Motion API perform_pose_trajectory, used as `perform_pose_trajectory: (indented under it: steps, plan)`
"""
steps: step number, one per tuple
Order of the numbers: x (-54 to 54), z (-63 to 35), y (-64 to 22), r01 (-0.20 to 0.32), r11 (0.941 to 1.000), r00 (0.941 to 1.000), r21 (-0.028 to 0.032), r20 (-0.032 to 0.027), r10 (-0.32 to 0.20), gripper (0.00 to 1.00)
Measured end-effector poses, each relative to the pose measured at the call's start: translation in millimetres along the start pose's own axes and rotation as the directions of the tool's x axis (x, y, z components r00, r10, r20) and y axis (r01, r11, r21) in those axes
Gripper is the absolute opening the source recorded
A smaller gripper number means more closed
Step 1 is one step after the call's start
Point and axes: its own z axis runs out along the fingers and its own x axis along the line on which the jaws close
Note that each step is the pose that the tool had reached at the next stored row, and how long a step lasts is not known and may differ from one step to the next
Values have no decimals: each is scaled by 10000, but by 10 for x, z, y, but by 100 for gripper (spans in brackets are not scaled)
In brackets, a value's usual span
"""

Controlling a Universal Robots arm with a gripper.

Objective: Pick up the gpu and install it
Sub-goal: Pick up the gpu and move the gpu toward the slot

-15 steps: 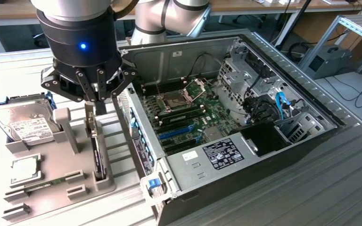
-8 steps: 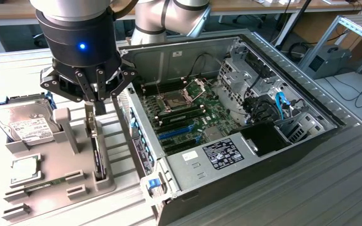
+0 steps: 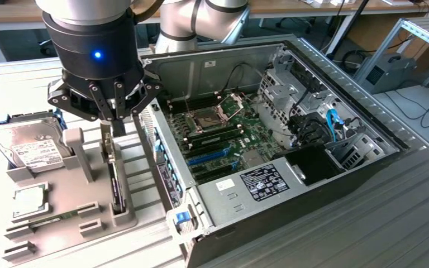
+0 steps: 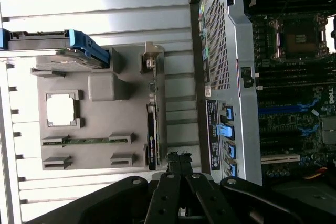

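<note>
**One card to lift, pincer shut above it**

One open computer case [image 3: 199, 67] lies beside the pincer [image 4: 178, 158], on the exterior view's right of it. The blue slots [image 3: 210, 157] on its board are well apart from the tips. Beneath the pincer sits the grey holder [image 3: 73, 192]. The graphics card [image 3: 115, 181] stands on edge in a slot of that holder, below the tips and a little off their line. The tips are pressed together with nothing between them, so the card is not yet held.

The step in hand looks like the pick itself. To do it well, the tips should part wider than the card's thin edge. They should centre over that top edge rather than beside it. They should then descend straight, so both pads meet the flat faces. An off-centre squeeze could tilt the card in its slot. A pull straight up along the slot should free it cleanly.
</note>
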Motion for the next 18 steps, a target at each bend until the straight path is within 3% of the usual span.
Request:
perform_pose_trajectory:
  steps: [2, 6, 11, 18]
  plan:
    - [0, 0, 0, 0, 10000, 10000, 0, 0, 0, 17]
    - [0, 0, 0, 0, 10000, 10000, 0, 0, 0, 42]
    - [2, 1, 0, -1, 10000, 10000, -1, 1, 1, 42]
    - [91, 41, -9, -1, 10000, 10000, 1, 0, 1, 42]
